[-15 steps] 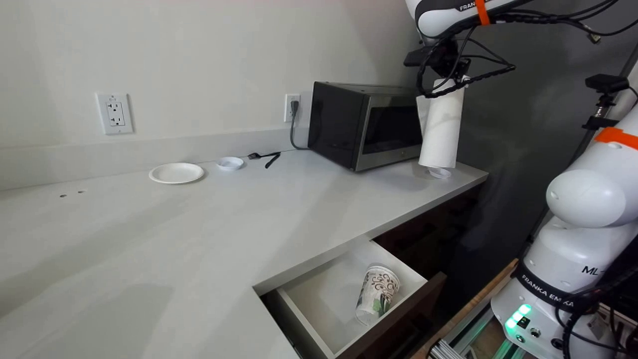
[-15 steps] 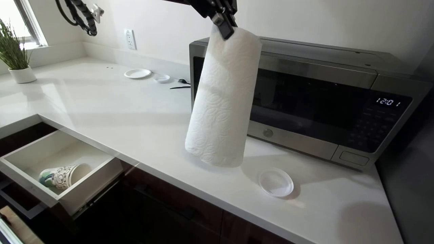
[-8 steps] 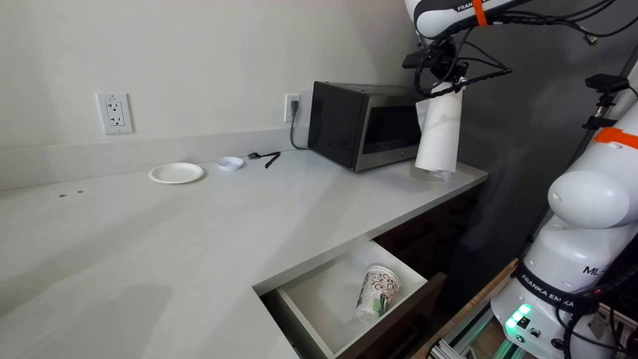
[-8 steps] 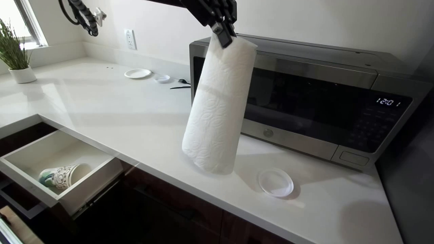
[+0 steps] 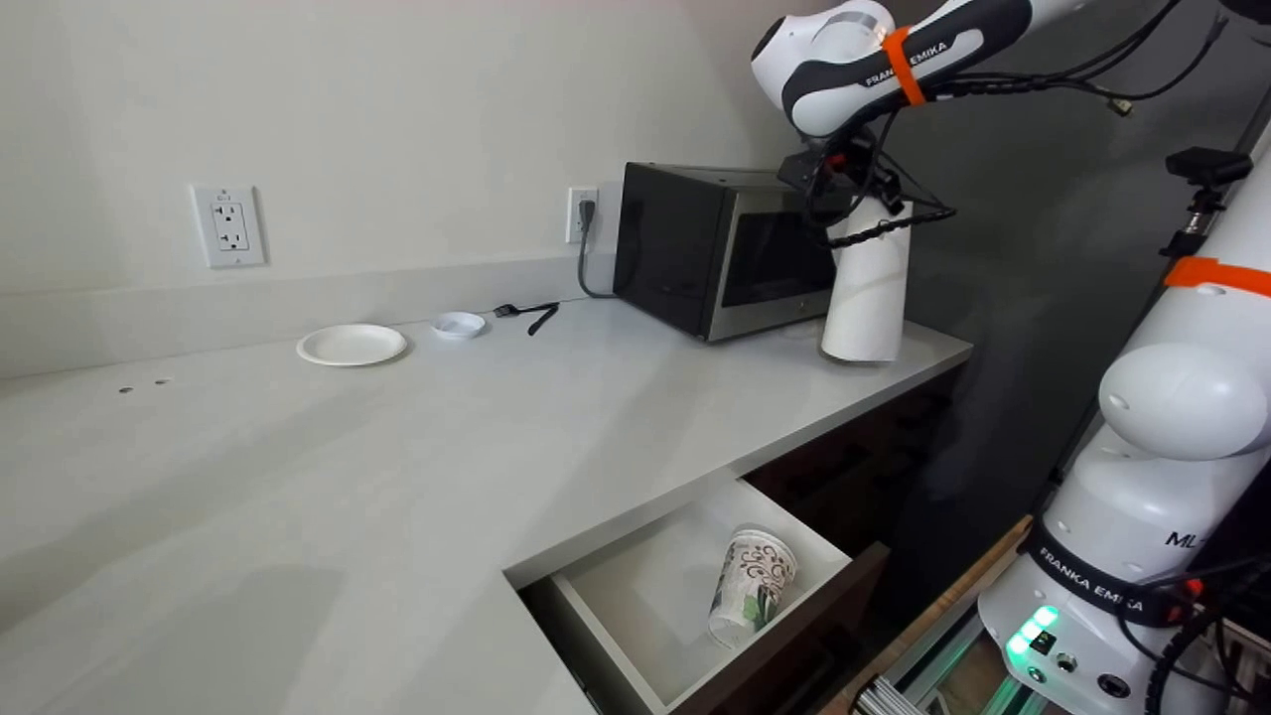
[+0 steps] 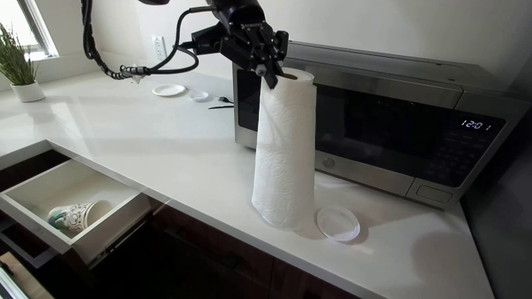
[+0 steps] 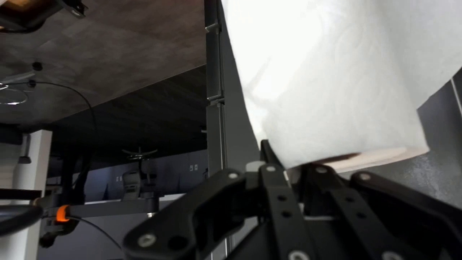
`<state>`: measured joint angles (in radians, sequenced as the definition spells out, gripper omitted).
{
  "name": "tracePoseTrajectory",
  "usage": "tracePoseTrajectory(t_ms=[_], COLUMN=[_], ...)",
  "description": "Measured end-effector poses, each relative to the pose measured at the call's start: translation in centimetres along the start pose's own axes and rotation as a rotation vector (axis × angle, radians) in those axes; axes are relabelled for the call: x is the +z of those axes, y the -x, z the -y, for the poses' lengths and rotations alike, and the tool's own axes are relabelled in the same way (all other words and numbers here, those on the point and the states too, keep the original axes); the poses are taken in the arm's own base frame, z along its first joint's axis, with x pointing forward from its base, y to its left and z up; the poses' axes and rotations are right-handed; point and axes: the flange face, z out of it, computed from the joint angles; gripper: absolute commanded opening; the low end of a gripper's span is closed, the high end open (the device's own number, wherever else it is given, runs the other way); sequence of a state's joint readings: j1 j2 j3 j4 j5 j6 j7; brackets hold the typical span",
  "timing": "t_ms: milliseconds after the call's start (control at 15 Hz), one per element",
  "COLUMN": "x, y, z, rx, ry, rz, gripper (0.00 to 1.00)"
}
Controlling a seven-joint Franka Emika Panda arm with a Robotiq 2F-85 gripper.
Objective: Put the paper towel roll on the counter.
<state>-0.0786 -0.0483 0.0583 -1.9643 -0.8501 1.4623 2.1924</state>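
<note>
The white paper towel roll [image 5: 864,298] is near the right end of the off-white counter [image 5: 477,447], in front of the microwave. It shows in both exterior views [image 6: 284,158] and is nearly upright, leaning slightly. Its lower end is at the counter [image 6: 174,166]; I cannot tell whether it bears fully on it. My gripper [image 6: 276,78] is shut on the roll's top rim, with one finger outside and the other at the core opening. In the wrist view the roll [image 7: 335,83] fills the upper right, and the gripper [image 7: 283,159] pinches its edge.
A black microwave [image 6: 374,124] stands close behind the roll. A small clear dish [image 6: 338,224] lies right beside the roll's base. An open drawer [image 5: 596,636] holds patterned cups [image 5: 753,586]. A white plate [image 5: 352,345], small bowl [image 5: 458,325] and black cutlery [image 5: 531,313] lie along the wall.
My gripper has come down with the roll, whose lower end has dropped to the counter. The roll has swung more upright. The gripper keeps its hold on the rim.
</note>
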Motion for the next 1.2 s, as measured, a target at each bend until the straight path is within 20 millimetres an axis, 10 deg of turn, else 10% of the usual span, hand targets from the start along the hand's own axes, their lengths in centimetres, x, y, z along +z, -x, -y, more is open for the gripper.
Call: tracePoseTrajectory(t_ms=[600, 1200], x=[0.4, -2.2], y=[1.4, -3.8], z=[-1.0, -1.3], rx=[0.021, 0.037], ry=[0.116, 0.09], rz=[-0.116, -0.065], gripper=[0.96, 1.0])
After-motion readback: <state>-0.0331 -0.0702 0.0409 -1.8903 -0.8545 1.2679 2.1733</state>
